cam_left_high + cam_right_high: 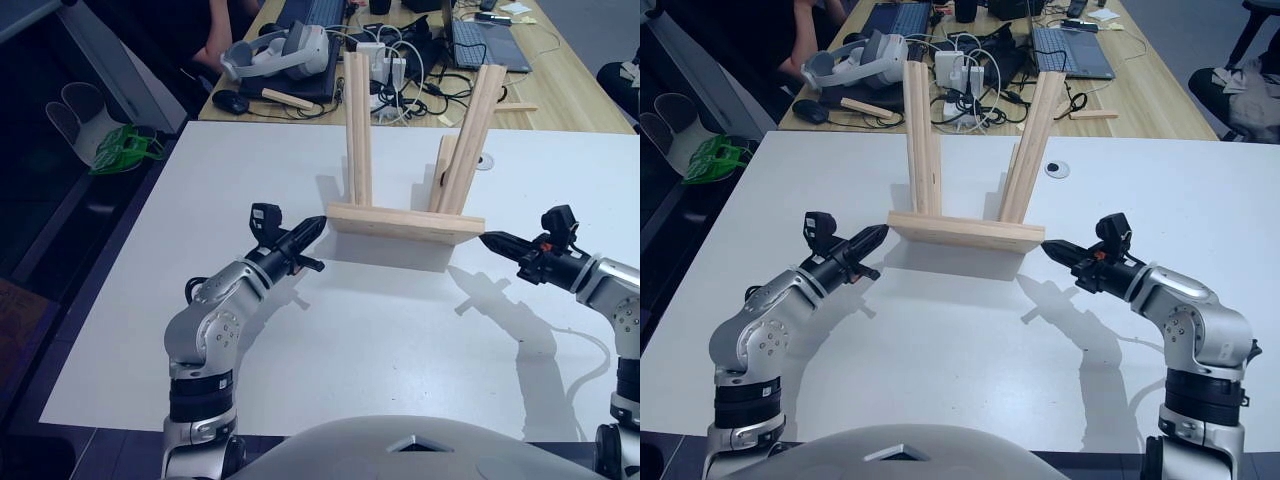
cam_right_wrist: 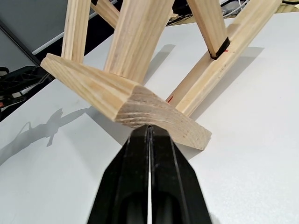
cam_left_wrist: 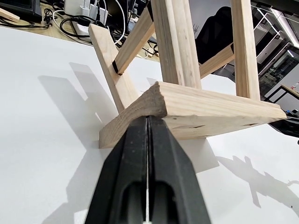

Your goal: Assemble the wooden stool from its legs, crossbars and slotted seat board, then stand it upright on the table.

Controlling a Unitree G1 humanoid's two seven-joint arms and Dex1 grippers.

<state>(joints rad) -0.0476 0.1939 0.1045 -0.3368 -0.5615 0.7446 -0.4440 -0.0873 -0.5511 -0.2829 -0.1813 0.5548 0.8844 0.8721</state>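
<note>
Light, stiff and smooth-sided by its look, the stool [image 1: 358, 130] lies tipped on the table [image 1: 330, 340], seat board [image 1: 405, 222] on edge, with the left gripper [image 1: 310, 232] and right gripper [image 1: 492, 240], both closed on nothing, at the board's opposite ends, the likeliest place to squeeze it.

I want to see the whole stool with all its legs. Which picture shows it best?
The right eye view: the whole stool fits in, seat board low, legs pointing up. The left eye view shows much the same. The wrist views sit close, catching a board corner and lower legs.
</note>
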